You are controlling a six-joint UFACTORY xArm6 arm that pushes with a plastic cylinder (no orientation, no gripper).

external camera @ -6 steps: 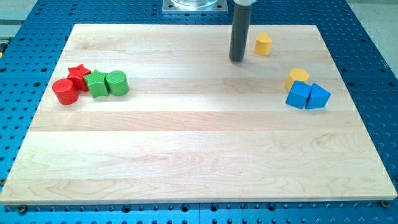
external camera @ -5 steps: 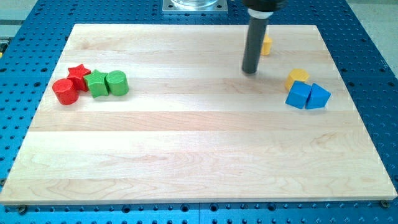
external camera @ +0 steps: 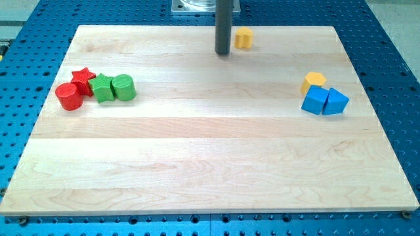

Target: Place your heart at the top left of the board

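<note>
My tip (external camera: 223, 53) is down on the board (external camera: 197, 164), up near the view's top edge and a little right of centre. The yellow heart (external camera: 243, 38) sits just to its right, slightly higher in the view. A sliver of wood seems to show between rod and heart, but whether they touch I can't tell. As for fingers, this arm carries a plain dark rod, so nothing is spread or pinching here; it's just the rod's end resting on the wood.

So the heart is at the top of the board, right of the middle, well apart from the top left corner.

Over on the view's left there's a tight cluster. The red cylinder (external camera: 68, 96) is furthest left, with the red star (external camera: 83, 77) just above and right of it. Then comes the green star (external camera: 102, 88), and the green cylinder (external camera: 123, 87) sits pressed against its right side. All four are bunched close together, near the left edge at mid height.

Over on the right is a second group. A yellow block (external camera: 314, 80), its shape hard to make out, sits on top in the view. Directly below it is a blue block (external camera: 315, 99), with a blue wedge (external camera: 335, 102) snug at that block's right.

The board lies on the blue perforated desk (external camera: 394, 39), and a metal base (external camera: 203, 5) peeks in at the top edge behind the rod.
</note>
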